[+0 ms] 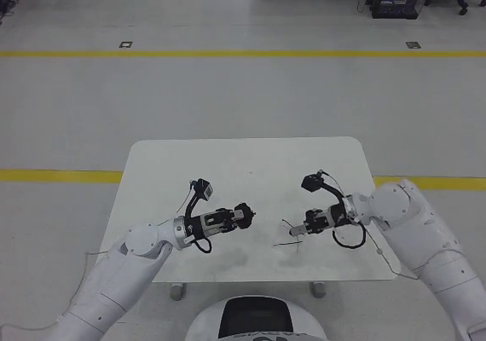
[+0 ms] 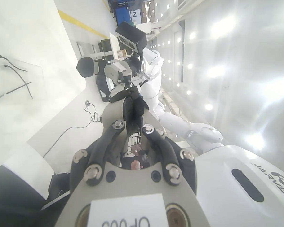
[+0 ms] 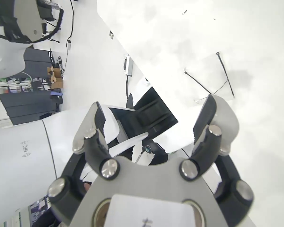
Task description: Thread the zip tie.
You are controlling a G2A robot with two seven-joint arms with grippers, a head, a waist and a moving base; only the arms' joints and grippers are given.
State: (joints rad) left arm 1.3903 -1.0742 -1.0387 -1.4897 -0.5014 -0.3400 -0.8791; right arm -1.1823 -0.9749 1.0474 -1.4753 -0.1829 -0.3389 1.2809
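Black zip ties [image 3: 225, 74] crossed on table [image 1: 243, 162]

Plastic zip ties [image 3: 225, 74] rest on a smooth matt table [image 1: 226, 170].

The left arm [image 1: 136, 256] and right arm [image 1: 418, 226] wear glossy white shells, turning black toward the wrists, where thin black cables [image 1: 351, 241] loop. The left gripper [image 2: 132, 112] and right gripper [image 3: 155, 106] share a grey metal plate, black links pinned by round silver screws [image 3: 110, 167], ribbed black pads [image 3: 99, 119] and 1 white label [image 2: 127, 210] each.
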